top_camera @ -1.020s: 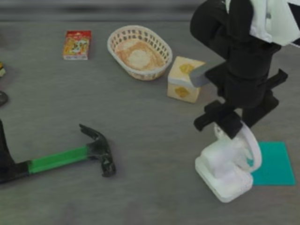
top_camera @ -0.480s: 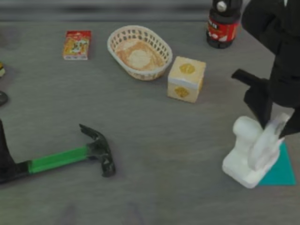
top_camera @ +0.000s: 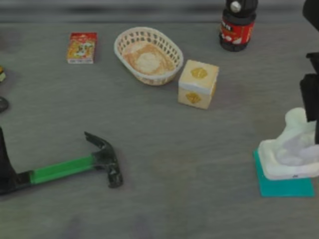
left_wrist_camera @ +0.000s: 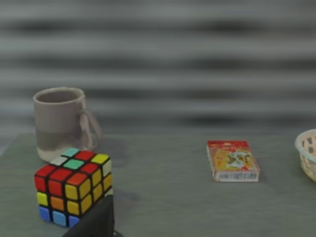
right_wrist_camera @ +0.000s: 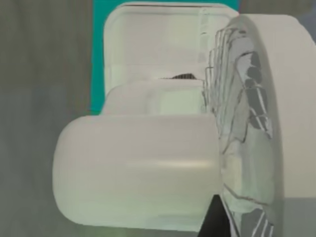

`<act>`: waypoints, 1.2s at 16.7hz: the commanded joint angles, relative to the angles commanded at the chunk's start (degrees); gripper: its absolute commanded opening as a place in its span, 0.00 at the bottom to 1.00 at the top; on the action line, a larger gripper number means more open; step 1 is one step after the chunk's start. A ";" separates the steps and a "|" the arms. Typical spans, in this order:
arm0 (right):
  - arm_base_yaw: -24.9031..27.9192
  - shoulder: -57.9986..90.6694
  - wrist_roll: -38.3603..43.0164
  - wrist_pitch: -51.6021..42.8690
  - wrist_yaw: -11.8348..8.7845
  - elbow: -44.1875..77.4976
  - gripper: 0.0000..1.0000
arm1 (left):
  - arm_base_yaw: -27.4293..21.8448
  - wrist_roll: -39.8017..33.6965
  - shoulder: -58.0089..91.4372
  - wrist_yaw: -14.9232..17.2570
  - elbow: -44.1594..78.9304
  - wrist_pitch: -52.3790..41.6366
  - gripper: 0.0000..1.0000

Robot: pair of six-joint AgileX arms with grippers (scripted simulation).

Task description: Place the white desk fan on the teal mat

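Observation:
The white desk fan [top_camera: 291,154] is held with its square base just above the teal mat [top_camera: 284,188] at the table's right edge; a strip of mat shows along its left and front sides. My right gripper [top_camera: 315,130] hangs over the fan's head, shut on it. In the right wrist view the fan [right_wrist_camera: 143,168] fills the picture, with the teal mat [right_wrist_camera: 96,59] beneath its base. One dark finger [right_wrist_camera: 215,219] sits between the motor housing and the grille. My left arm [top_camera: 4,159] is parked at the left edge.
A green-handled hammer [top_camera: 75,167] lies front left. A wicker basket [top_camera: 148,55], a cream cube box [top_camera: 198,83], a red card box [top_camera: 81,47] and a dark bottle [top_camera: 238,25] stand along the back. A colour cube [left_wrist_camera: 73,186] and mug [left_wrist_camera: 61,123] stand near my left arm.
My right gripper carried the fan to the right, from beside the mat to above it, and turned it. The fan's base is now just above the mat. The left arm has not moved.

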 joint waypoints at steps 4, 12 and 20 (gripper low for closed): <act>-0.71 -0.87 2.99 0.16 -0.32 -0.32 0.00 | 0.00 0.00 0.00 0.00 0.00 0.00 1.00; -0.64 -0.31 2.94 3.82 -0.25 -3.55 0.00 | 0.00 0.00 0.00 0.00 0.00 0.00 1.00; -0.78 0.11 2.94 8.00 -0.32 -7.18 0.08 | 0.00 0.00 0.00 0.00 0.00 0.00 1.00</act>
